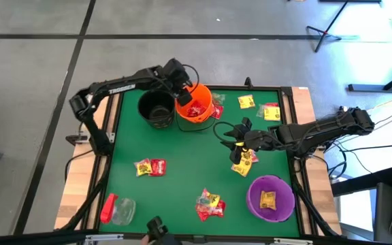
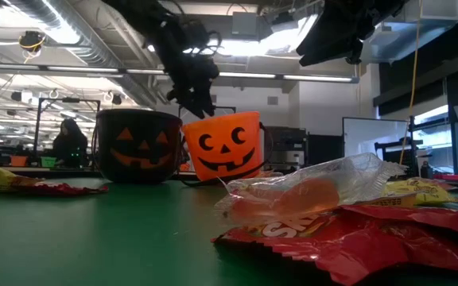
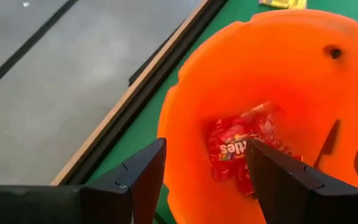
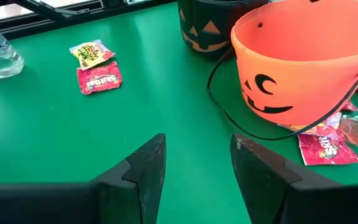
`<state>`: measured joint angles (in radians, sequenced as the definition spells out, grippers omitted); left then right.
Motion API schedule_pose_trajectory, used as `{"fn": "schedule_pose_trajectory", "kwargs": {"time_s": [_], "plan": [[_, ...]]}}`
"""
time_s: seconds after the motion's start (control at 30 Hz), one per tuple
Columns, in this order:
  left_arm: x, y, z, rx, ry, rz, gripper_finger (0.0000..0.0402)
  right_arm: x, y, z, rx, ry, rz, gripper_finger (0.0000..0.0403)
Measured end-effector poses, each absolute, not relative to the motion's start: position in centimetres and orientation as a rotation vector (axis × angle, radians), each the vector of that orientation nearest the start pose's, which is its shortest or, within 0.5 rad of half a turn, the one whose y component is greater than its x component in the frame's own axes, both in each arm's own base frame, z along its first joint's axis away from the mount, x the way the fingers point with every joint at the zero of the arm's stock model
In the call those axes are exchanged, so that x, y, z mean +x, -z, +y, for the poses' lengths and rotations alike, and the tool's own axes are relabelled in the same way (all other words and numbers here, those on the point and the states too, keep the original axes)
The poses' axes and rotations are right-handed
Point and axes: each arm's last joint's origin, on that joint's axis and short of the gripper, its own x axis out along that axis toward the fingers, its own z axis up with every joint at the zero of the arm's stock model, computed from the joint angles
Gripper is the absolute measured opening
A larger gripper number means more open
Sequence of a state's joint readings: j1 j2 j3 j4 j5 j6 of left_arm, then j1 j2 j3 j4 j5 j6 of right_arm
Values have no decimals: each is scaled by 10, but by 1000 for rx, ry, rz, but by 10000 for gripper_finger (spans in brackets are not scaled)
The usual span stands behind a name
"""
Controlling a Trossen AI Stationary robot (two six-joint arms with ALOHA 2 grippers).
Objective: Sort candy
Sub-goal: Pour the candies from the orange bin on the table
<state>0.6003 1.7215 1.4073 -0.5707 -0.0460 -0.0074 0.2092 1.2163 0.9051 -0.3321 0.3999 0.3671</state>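
Observation:
The candy lies as small wrapped packets about the green table (image 1: 182, 177): a yellow and a red one (image 1: 150, 167), a heap (image 1: 209, 204) near the front, yellow ones (image 1: 246, 102) at the back. Red packets (image 3: 241, 146) lie inside the orange pumpkin bucket (image 1: 194, 109). A yellow one (image 1: 267, 199) lies in the purple bucket (image 1: 271, 197). My left gripper (image 3: 207, 180) hangs open over the orange bucket's mouth, with nothing between its fingers. My right gripper (image 1: 224, 136) stands open and empty above the table's middle, right of the orange bucket (image 4: 303, 68).
A black pumpkin bucket (image 1: 156, 107) stands just left of the orange one. A red-capped clear jar (image 1: 118, 209) lies at the front left. More packets (image 1: 243, 162) lie under my right arm. The orange bucket's black handle (image 4: 229, 118) lies on the table.

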Motion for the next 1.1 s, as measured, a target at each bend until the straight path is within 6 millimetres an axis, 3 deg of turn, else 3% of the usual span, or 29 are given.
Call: {"fn": "schedule_pose_trajectory", "kwargs": {"time_s": [0.2, 0.53, 0.67, 0.83, 0.97, 1.1], "plan": [[313, -269, 231, -261, -647, 959, 212, 252, -276, 42, 179, 290, 581, 177], [311, -244, 244, -419, -533, 1021, 205, 251, -275, 43, 181, 283, 588, 177], [314, -245, 242, -408, -524, 1003, 150, 251, -275, 43, 182, 283, 587, 177], [318, -247, 240, -380, -505, 987, 21, 252, -275, 43, 182, 283, 587, 177], [324, -249, 233, -356, -489, 969, 4, 252, -275, 43, 181, 283, 587, 177], [336, -265, 213, -257, -510, 920, 2, 251, -275, 42, 176, 298, 583, 177]]}}
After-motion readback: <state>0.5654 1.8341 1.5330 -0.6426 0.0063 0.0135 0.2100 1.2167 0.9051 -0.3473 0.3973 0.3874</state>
